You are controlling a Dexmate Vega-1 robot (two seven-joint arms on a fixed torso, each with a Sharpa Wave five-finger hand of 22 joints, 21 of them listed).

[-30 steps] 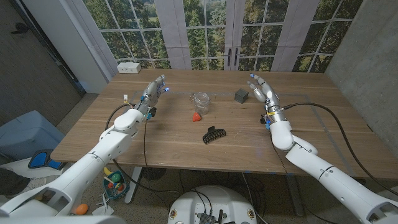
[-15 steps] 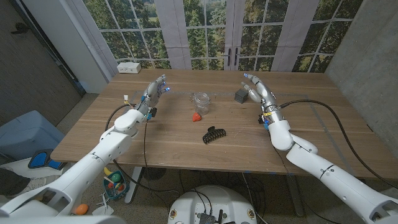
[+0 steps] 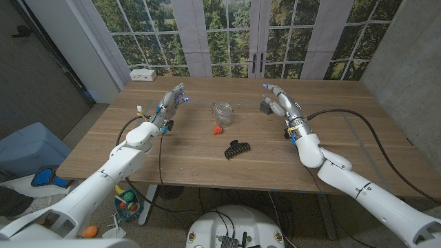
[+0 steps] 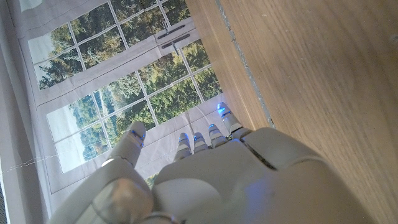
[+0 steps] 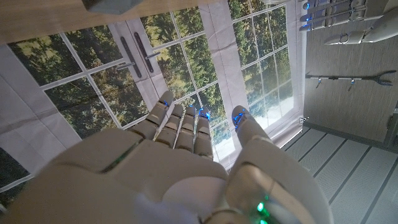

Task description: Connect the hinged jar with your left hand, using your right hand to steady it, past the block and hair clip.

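Right hand (image 3: 279, 100) has drifted left toward the grey block (image 3: 265, 107), fingers spread, holding nothing. Left hand (image 3: 171, 100) unchanged, fingers apart, empty. Hinged jar (image 3: 222, 113) sits mid-surface between them, beyond the hair clip (image 3: 236, 149). Looks like approach only; no steadying contact yet.

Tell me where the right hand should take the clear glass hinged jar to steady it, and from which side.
Probably the round body of the clear glass hinged jar, below its lid, approached from the robot's right. The jar stands upright, and that flank looks open; the small red piece lies in front of it. The right hand hovers open near the dark grey block, so it must pass that first.
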